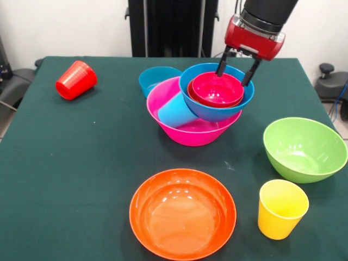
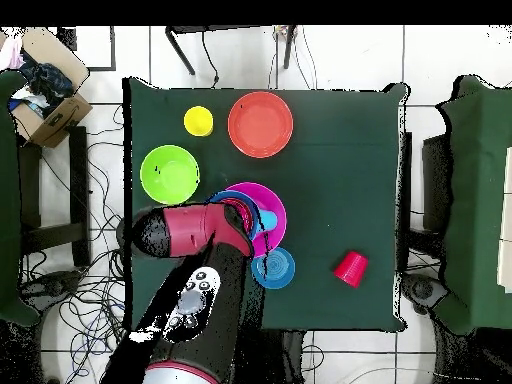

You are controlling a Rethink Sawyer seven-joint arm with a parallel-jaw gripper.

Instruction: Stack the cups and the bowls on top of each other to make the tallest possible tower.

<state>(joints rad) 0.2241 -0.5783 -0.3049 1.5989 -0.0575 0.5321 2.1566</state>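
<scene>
The tower [image 1: 194, 122] stands near the middle of the bench [image 1: 70, 163], with the large pink bowl [image 1: 185, 133] as its base. A light blue cup [image 1: 177, 110] lies on its side inside the pink bowl, and the large blue bowl [image 1: 217, 106] rests on top of it, tilted toward the front rather than seated level. In my judgement the toppled cup is what keeps the blue bowl from nesting flat. Inside the blue bowl sit a small orange bowl [image 1: 196, 99], showing only as a rim, and a small red bowl [image 1: 217, 88] nested in it.

A small blue bowl [image 1: 152, 78] stands just behind the pink bowl, touching or nearly touching it; which, I cannot tell. The loose pieces are spread apart on the bench: a red cup [image 1: 76, 80] on its side toward the far corner, the large green bowl [image 1: 304, 148] and upright yellow cup [image 1: 281, 209] together at one side, and the large orange bowl [image 1: 182, 213] at the front. This spacing leaves each one free for a separate pick.

The end effector [image 1: 235, 69] hangs over the far rim of the blue bowl. Its two dark fingers [image 1: 222, 61] are spread wide, one either side of the red bowl's far edge, and nothing is clamped between them. Whether the tips touch the blue bowl's rim cannot be determined. In the overhead view the arm [image 2: 190, 232] covers part of the tower.
</scene>
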